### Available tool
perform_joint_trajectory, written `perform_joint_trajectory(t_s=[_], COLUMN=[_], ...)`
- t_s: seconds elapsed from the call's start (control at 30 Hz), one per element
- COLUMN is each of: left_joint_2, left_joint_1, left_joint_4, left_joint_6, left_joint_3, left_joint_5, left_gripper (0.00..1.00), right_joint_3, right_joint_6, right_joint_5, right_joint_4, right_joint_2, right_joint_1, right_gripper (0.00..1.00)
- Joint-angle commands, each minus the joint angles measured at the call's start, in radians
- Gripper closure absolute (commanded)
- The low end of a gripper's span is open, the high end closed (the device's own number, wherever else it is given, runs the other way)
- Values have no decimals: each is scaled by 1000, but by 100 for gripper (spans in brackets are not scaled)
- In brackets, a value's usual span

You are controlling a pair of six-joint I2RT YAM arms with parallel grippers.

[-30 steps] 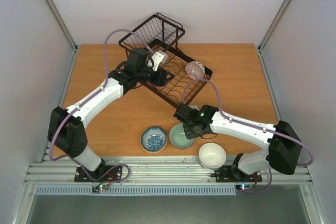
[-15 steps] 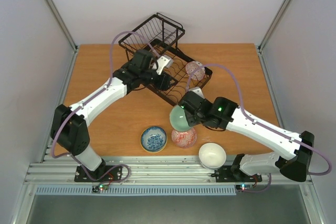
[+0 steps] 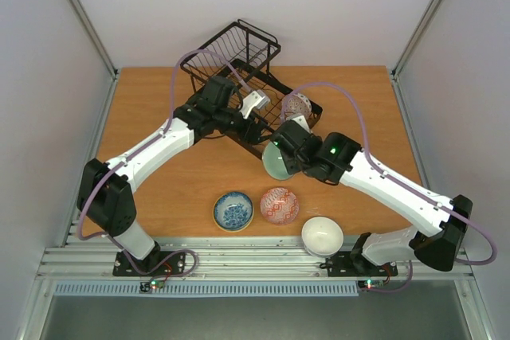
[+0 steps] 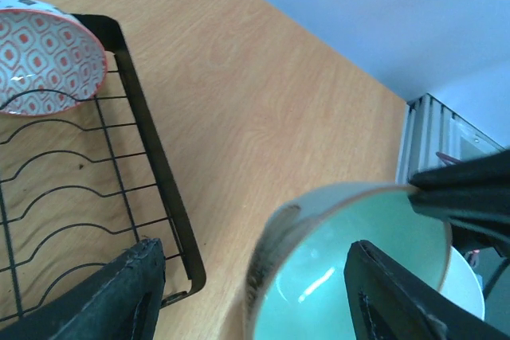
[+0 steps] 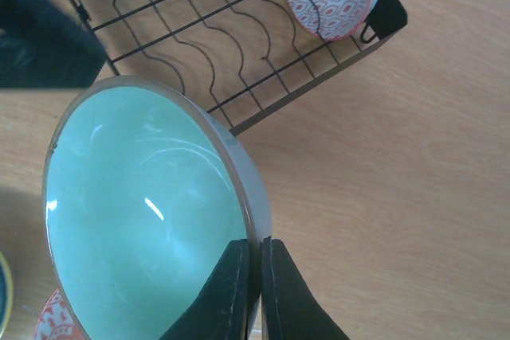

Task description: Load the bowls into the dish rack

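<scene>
Aloft, green bowl [image 5: 143, 212] in right gripper [image 5: 256, 252]

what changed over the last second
The right gripper, shut on the pale green bowl, lifted it and carried it toward the dish rack, uncovering a red-patterned bowl that lay beneath it. The left gripper drifted slightly right over the rack, open. The blue bowl, white bowl and racked patterned bowl stayed put.
</scene>
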Motion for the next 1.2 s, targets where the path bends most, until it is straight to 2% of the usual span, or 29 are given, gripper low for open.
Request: perform_joint_trajectory(t_s=[0.0,0.43,0.47,0.5,0.53,0.57,0.6,0.77,0.8,0.87,0.93,0.97,1.07,1.17], left_joint_2=[-21,11,13,14,16,18,18,18,20,23,21,18,3,-8], left_joint_1=[-7,-16,-16,-16,-16,-16,-16,-16,-16,-16,-14,-10,-2,3], left_joint_4=[24,36,35,33,32,31,30,21,21,18,37,49,81,95], left_joint_6=[32,50,50,50,51,53,54,75,74,78,78,73,54,47], left_joint_3=[-1,-14,-12,-12,-8,-8,-7,-8,-6,-6,-16,-24,-44,-56], left_joint_5=[85,-16,-23,-26,-29,-30,-33,1,7,25,42,52,75,103], left_gripper=[37,41,45,55,68,86,97,99,99,100,100,100,100,99], right_joint_3=[69,178,181,184,185,186,185,168,160,133,85,58,-7,-46], right_joint_6=[-64,-162,-167,-171,-174,-176,-177,-169,-152,-125,-104,-93,-61,-42], right_joint_5=[50,42,40,39,39,41,41,36,33,-17,-147,-221,-439,-615], right_joint_4=[69,111,117,121,124,127,130,140,140,154,200,229,302,349], right_joint_2=[-9,21,23,25,28,28,30,21,16,-13,-60,-86,-148,-181], right_joint_1=[-39,-70,-70,-70,-70,-70,-70,-78,-86,-116,-175,-207,-304,-341], right_gripper=[99,99,99,99,99,99,99,98,95,78,60,55,46,38])
